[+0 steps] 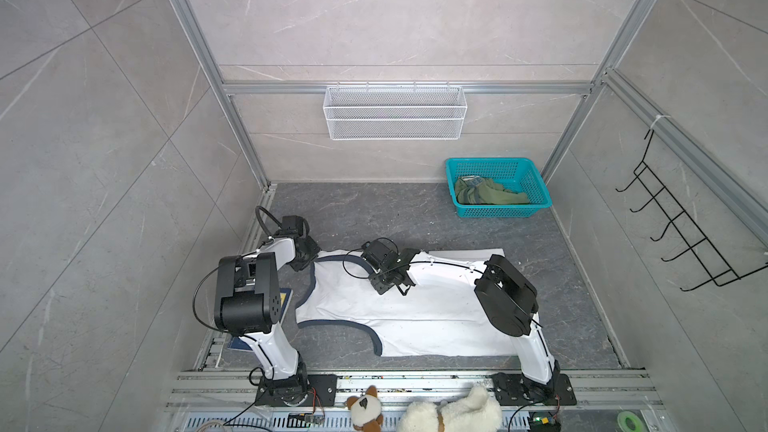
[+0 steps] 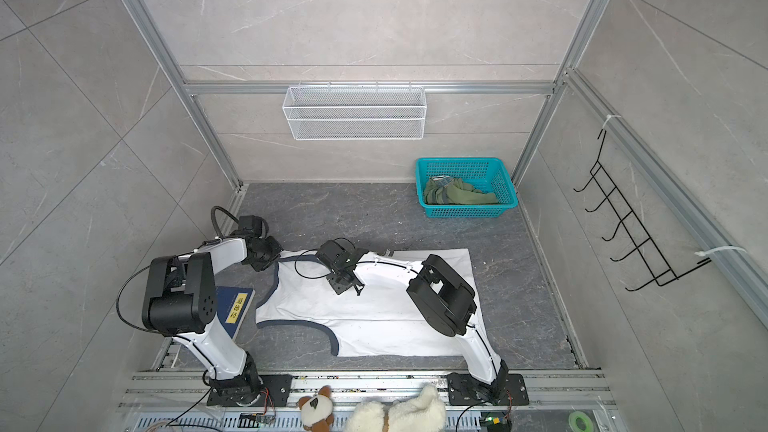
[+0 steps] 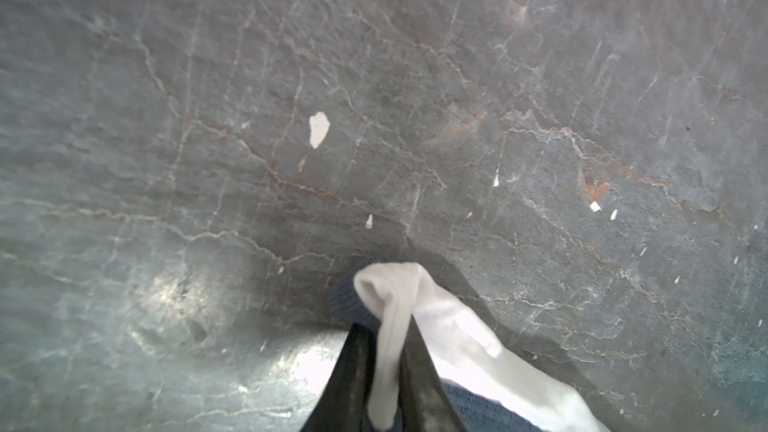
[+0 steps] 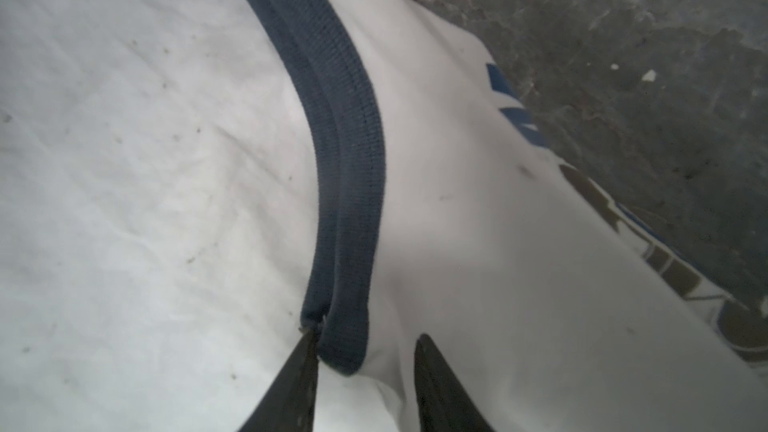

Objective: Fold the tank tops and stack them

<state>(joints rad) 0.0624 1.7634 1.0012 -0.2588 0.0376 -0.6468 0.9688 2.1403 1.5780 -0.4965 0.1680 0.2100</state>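
The white tank top [image 1: 415, 317] [image 2: 382, 317] with navy trim lies spread on the dark marbled table. My left gripper [image 1: 306, 261] [image 2: 266, 259] sits at its far-left strap. In the left wrist view the left gripper [image 3: 384, 326] is shut on a fold of white strap [image 3: 390, 297]. My right gripper [image 1: 399, 284] [image 2: 353, 283] reaches across to the far armhole. There the right gripper [image 4: 365, 336] is closing on the navy trim [image 4: 345, 160] and white cloth between its jaws. The olive tank top [image 1: 486, 195] [image 2: 457, 195] lies crumpled in the teal basket [image 1: 503, 211].
A blue book [image 2: 235, 309] lies under my left arm at the table's left edge. A white wire basket [image 1: 395, 112] hangs on the back wall and a black hook rack [image 1: 685, 234] on the right wall. Plush toys [image 1: 453, 413] and a green tape roll [image 1: 629, 421] lie on the front rail.
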